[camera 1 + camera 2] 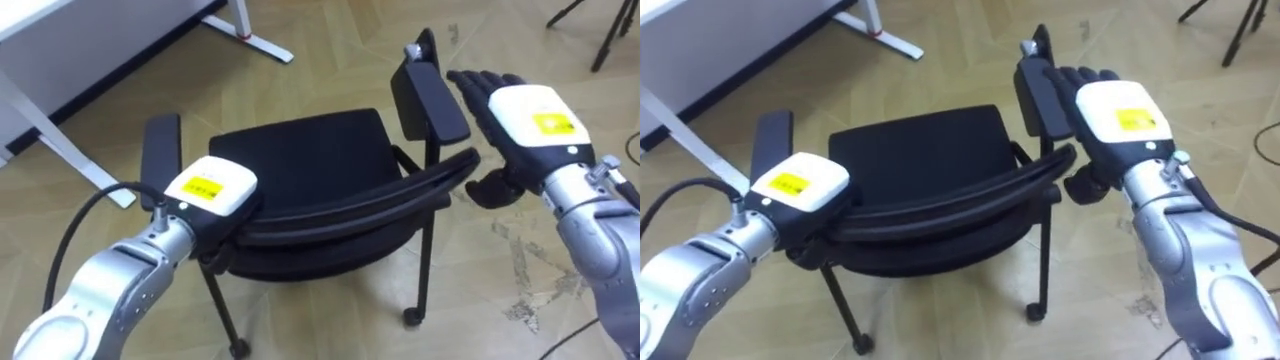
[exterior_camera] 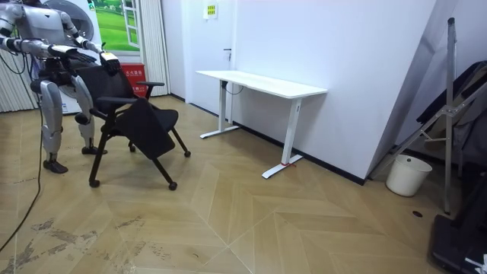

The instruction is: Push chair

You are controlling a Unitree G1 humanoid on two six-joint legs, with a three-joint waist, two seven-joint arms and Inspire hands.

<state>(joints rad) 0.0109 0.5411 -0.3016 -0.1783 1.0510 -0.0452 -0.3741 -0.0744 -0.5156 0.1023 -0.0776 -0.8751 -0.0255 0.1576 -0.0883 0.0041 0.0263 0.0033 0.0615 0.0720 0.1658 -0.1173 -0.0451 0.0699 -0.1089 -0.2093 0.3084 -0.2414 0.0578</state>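
Black wheeled chair [image 1: 300, 165] stands on the wooden floor [image 1: 330, 40] just before the robot; left hand [image 1: 210, 192] lies on its backrest [image 1: 380, 200], gripping it; right hand [image 1: 535, 120] holds fingers [image 1: 475, 82] straight beside its right armrest [image 1: 428, 100]; the pushing step seems in hand, next calling for even forward pressure.

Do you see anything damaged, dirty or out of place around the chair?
Yes. The wooden floor has pale, scratched scuff patches to the right of the chair, near its closest wheel. The room view shows more of these marks at its lower left. The chair itself looks undamaged.
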